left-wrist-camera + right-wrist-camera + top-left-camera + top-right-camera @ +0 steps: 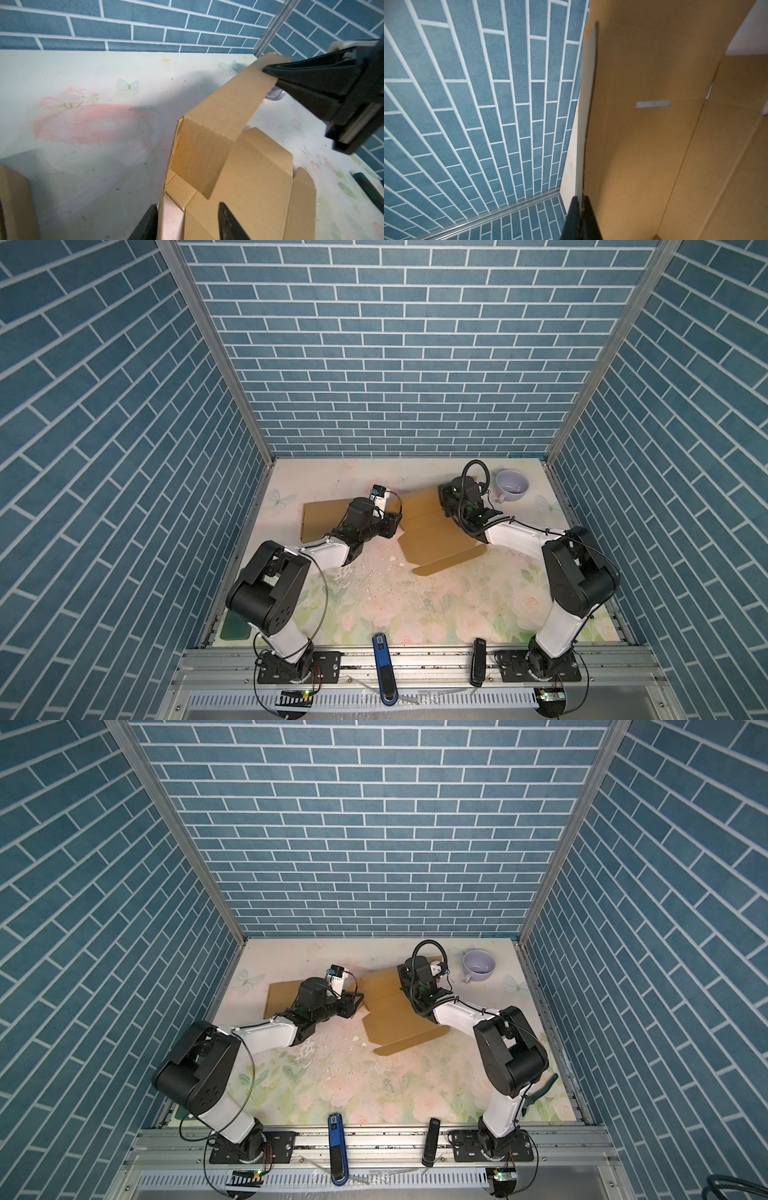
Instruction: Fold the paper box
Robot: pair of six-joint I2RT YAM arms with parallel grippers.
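The brown paper box (432,541) (395,1019) lies partly unfolded mid-table, with one side panel raised. My left gripper (188,207) is open at the box's left end. One finger (152,212) is outside an upright wall and the other (223,209) is over the inner panel, neither pressing it. In both top views this gripper (395,526) (357,1004) sits at the box's left edge. My right gripper (580,200) is shut on the top edge of the raised panel (643,124). In the left wrist view it (268,70) pinches that flap's far tip.
A second flat cardboard piece (322,516) (12,203) lies under my left arm. A lavender cup (512,485) (478,965) stands back right near my right wrist. A blue tool (381,655) and a black bar (478,659) rest on the front rail. White crumbs (374,568) dot the mat.
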